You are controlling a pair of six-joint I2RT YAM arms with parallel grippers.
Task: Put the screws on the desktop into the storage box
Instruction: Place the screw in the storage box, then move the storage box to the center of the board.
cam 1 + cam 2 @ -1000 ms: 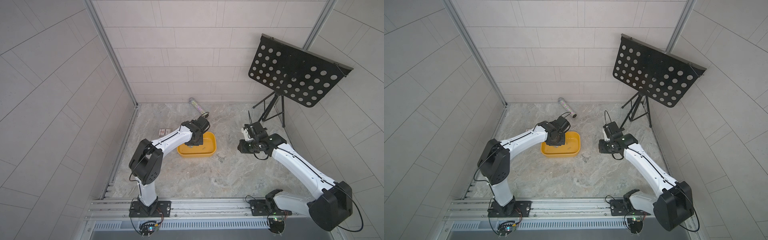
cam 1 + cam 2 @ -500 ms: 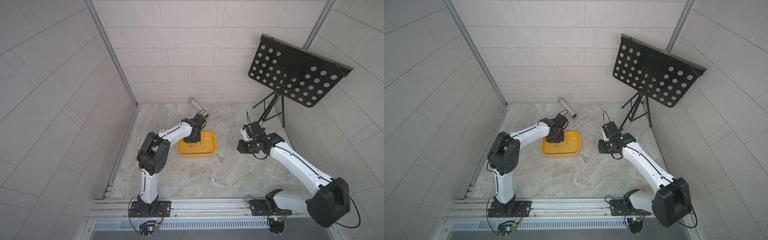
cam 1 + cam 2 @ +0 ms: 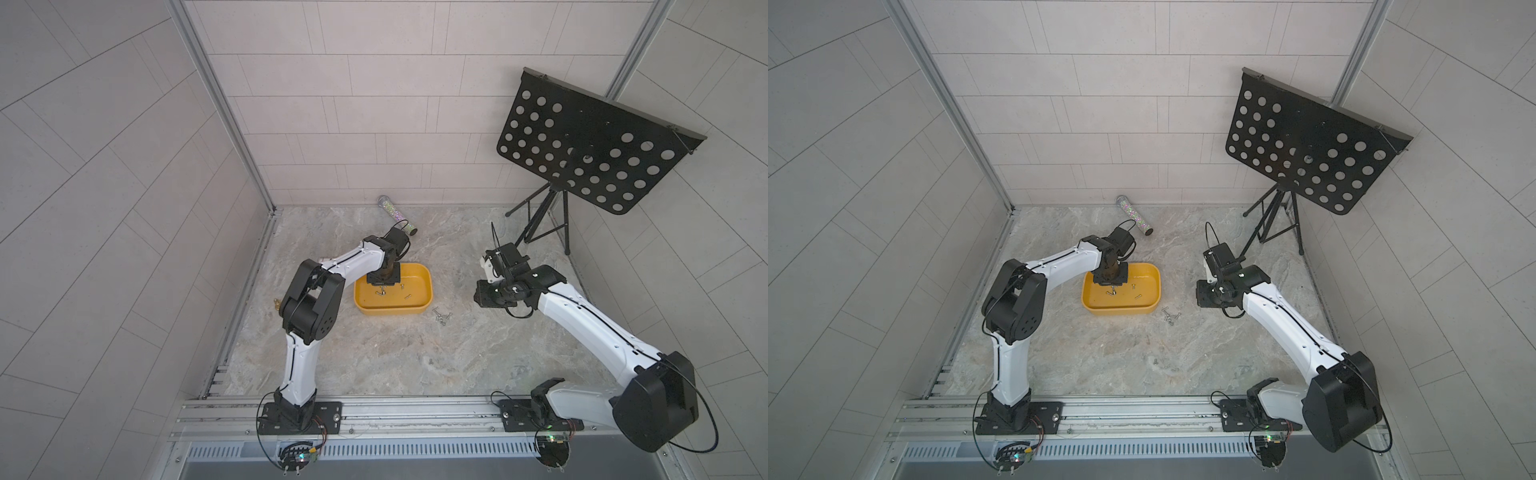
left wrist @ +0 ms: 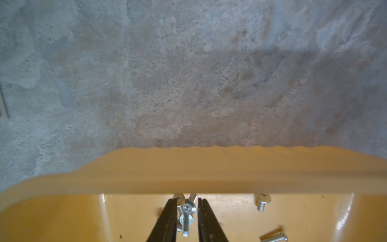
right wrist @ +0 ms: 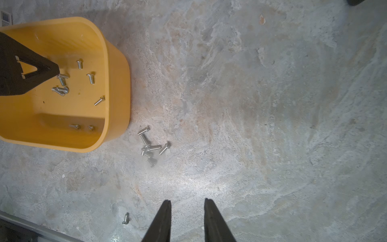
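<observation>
Over the yellow storage box [image 3: 392, 309], which sits on the marble-patterned counter [image 3: 395, 365] between the two arms and nearer the left one, the left hand [image 4: 187, 201] points straight down into the far left part of the tub. Its black fingers [image 4: 167, 218] stand only a narrow gap apart, and the left wrist view shows one of the screws [image 4: 188, 209] in that gap with space beside it, so it is not pinched; whether it lies on the tub floor or is in the air I cannot tell. Several more screws lie scattered on the yellow floor, most of them near the fingertips and two close to the near wall. Outside the box, just beside its near right corner, a small heap [image 5: 150, 147] of six or so lies on the bare counter, some touching or crossing each other, and a lone screw [image 5: 125, 219] lies well apart from it toward the metal rail [image 3: 415, 409] at the front. The right hand [image 5: 187, 201] hovers over bare marble to the right of the box, well apart from the tub and from the heap, with its fingers moderately wide and nothing between them. At the back, a glittery tube [image 3: 397, 216] lies by the wall and a black perforated music stand [image 3: 594, 153] rises in the far right corner
</observation>
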